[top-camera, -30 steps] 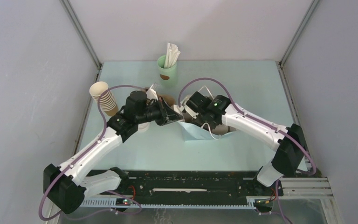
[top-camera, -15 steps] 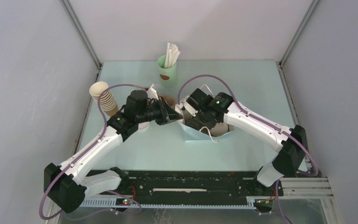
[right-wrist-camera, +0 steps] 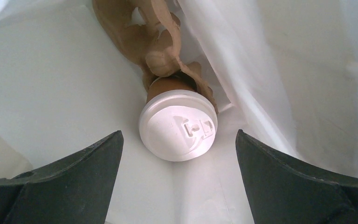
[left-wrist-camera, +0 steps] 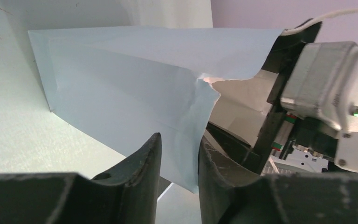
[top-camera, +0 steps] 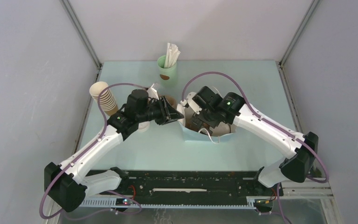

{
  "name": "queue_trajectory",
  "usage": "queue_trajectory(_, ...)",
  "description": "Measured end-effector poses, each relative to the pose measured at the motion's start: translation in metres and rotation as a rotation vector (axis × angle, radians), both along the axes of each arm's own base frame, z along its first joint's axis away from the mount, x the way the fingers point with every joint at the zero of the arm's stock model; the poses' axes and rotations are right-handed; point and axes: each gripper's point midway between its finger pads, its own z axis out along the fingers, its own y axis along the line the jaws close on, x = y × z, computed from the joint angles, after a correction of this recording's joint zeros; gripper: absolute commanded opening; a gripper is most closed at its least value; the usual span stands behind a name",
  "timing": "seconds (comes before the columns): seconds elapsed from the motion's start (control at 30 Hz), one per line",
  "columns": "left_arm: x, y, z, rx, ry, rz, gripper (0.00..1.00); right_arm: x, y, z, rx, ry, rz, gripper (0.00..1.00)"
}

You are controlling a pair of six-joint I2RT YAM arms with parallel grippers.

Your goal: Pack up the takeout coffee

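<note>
The takeout coffee (right-wrist-camera: pixel 177 125), a small brown cup with a round white lid, stands inside the pale blue paper bag (top-camera: pixel 209 136), next to crumpled brown paper (right-wrist-camera: pixel 144 32). My right gripper (right-wrist-camera: pixel 179 133) is open just above the lid, a finger on each side, touching nothing. In the top view it (top-camera: pixel 197 122) reaches down into the bag's mouth and hides the cup. My left gripper (top-camera: pixel 174 115) is opening on the bag's left rim. The left wrist view shows the bag's wall (left-wrist-camera: pixel 121 79) loose between its fingers (left-wrist-camera: pixel 179 140).
A tall stack of nested brown cups (top-camera: pixel 103 98) stands at the left by the left arm. A mint-green cup with white sticks (top-camera: pixel 167 66) stands at the back. Grey enclosure walls close both sides and the back.
My right arm has risen a little and its wrist has turned slightly. The bag's mouth has opened wider. My left gripper has begun to open.
</note>
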Motion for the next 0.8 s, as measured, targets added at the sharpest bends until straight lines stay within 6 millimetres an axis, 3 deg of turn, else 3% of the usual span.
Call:
queue_trajectory(0.43, 0.004, 0.01, -0.004, 0.082, -0.043, 0.014, 0.77, -0.005, -0.007, 0.031, 0.075, -0.06, -0.025, 1.0)
queue_trajectory(0.8, 0.003, 0.021, 0.016, 0.128, -0.154, 0.007, 0.87, 0.009, -0.007, 0.082, 0.172, -0.199, -0.07, 1.0)
